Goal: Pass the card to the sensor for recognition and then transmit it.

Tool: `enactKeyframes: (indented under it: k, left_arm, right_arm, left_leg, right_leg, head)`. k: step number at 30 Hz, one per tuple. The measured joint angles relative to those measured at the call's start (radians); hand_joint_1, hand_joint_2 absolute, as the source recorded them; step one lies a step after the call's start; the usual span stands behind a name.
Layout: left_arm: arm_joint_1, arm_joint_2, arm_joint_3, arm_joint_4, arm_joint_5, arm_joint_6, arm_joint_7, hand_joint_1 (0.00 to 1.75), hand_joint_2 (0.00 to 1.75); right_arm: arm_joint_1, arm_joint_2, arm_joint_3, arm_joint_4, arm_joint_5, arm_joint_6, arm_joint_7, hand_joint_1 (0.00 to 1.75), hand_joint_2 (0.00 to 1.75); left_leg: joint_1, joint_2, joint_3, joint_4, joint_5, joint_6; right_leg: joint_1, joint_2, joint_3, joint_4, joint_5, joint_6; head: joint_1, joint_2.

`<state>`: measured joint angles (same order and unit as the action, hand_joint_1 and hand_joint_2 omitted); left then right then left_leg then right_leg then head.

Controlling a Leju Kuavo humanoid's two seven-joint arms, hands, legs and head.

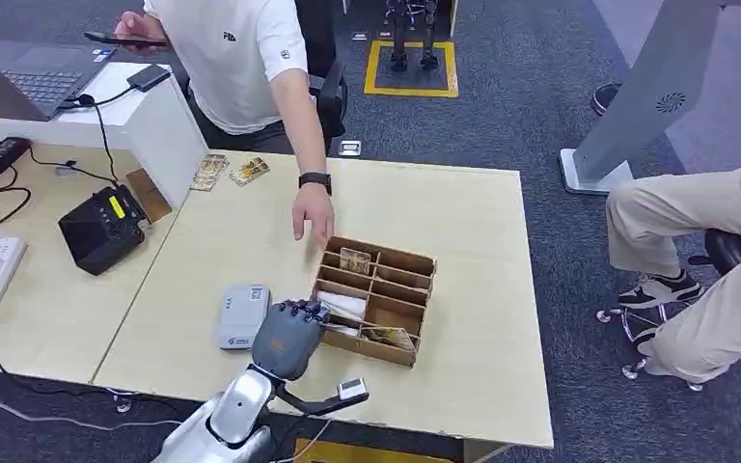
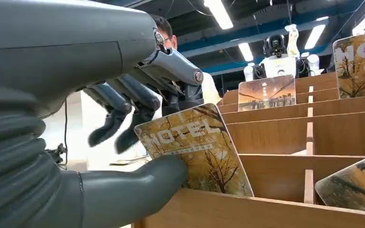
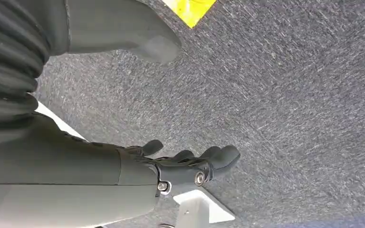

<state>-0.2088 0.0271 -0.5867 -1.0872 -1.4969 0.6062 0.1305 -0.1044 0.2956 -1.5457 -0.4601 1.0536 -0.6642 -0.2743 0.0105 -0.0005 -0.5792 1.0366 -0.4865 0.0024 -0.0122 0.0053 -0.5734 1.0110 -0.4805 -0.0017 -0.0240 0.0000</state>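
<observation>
A wooden divided box (image 1: 423, 262) stands on the table with several cards in it. My left hand (image 1: 288, 338) reaches into its near left corner. In the left wrist view a yellow card printed HOTEL (image 2: 195, 147) leans in a compartment; my left hand's (image 2: 123, 95) thumb (image 2: 142, 183) touches its lower edge, while the dark fingers (image 2: 123, 118) hang spread just beside its top corner. The grey flat sensor (image 1: 242, 315) lies on the table left of the hand. My right hand (image 3: 185, 164) hangs over the carpet, fingers loosely extended, holding nothing.
A person in a white shirt sits at the far side, one hand (image 1: 313, 217) lowered over the table just behind the box. Loose cards (image 1: 250, 172) lie at the far edge. A black device (image 1: 103, 227) and cables sit on the left. A seated person (image 1: 695, 251) is at right.
</observation>
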Motion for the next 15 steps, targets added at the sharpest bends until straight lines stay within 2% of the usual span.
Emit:
enactKeyframes:
  k: [10,15]
  left_arm:
    - [0.000,0.001,0.000,0.002,0.000,0.002,-0.003,1.75,1.75]
    - [0.004,0.001,0.000,-0.002,0.008,0.024,-0.048,1.75,1.75]
  right_arm:
    - [0.000,-0.001,0.000,0.002,0.001,0.000,-0.001,0.00,1.75]
    - [0.000,-0.001,0.000,0.003,0.001,0.000,-0.001,0.00,1.75]
  left_leg:
    - [0.000,0.000,0.000,0.000,0.000,0.000]
    - [0.000,0.000,0.000,0.000,0.000,0.000]
  right_leg:
    - [0.000,0.000,0.000,0.000,0.000,0.000]
    - [0.000,0.000,0.000,0.000,0.000,0.000]
  head:
    - [0.000,0.000]
    - [0.000,0.000]
